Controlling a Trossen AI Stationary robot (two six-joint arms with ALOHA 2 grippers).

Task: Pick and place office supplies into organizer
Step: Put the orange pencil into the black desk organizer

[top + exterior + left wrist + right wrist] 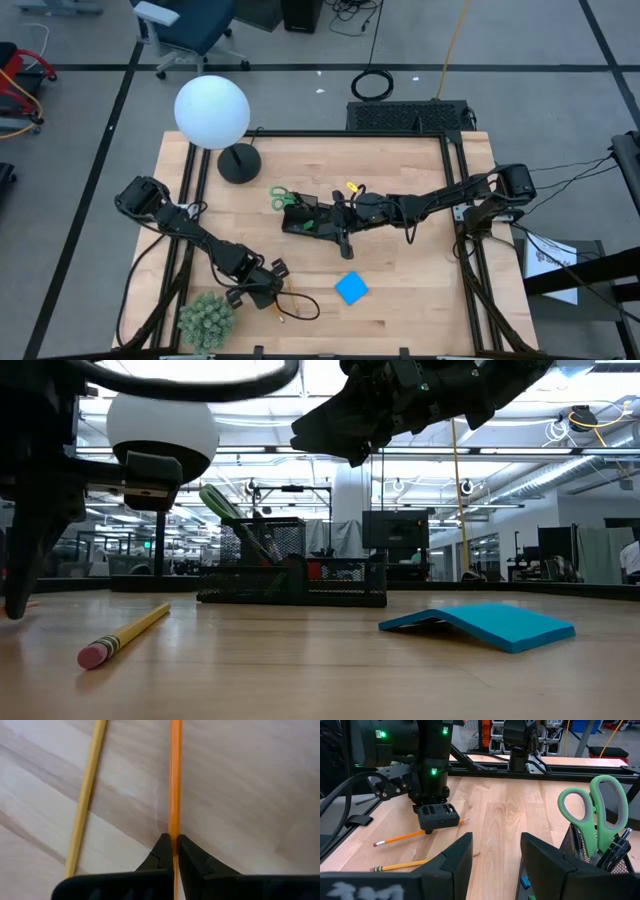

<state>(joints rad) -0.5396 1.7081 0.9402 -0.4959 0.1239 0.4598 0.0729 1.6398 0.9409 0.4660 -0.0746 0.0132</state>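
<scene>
One scissors upright in organizer, pens alongside.

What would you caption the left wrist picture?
Left gripper shut on an orange pencil lying on the wooden table, a yellow pencil alongside.

The high cam looks straight down on the whole table. The low cam sits at tabletop level, facing across to the organizer and the room behind. The left wrist cam is super close, staring past its fingers at the orange pencil pinched between them. The right wrist cam faces across the table, catching that same pencil plus the left gripper.
</scene>
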